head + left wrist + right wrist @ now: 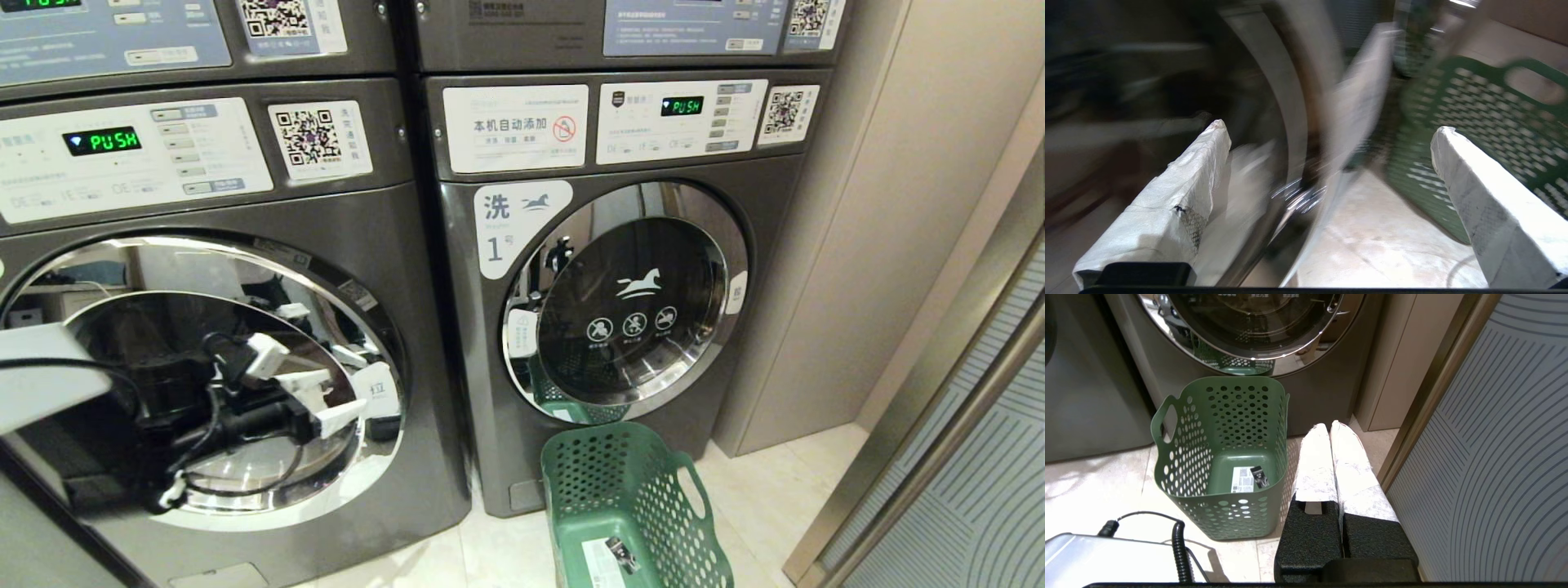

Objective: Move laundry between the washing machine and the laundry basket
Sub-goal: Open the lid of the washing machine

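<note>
Two dark grey front-loaders stand side by side. The washing machine on the left fills the left part of the head view, its round chrome-rimmed door slightly open, and its number label isn't visible from here. The neighbour machine to the right has the white label with a 1 and the horse mark; its door is closed. Both displays read PUSH.

The laundry basket sits on the tiled floor, right in front of the machine labelled 1, near its bottom edge. Only a paper tag and a small dark item lie on the basket's bottom.

The left gripper has its white-wrapped fingers spread wide apart, nothing between them, up close to the chrome door rim, though that view is badly blurred. The right gripper hangs low beside the basket, fingers pressed together on nothing.
</note>
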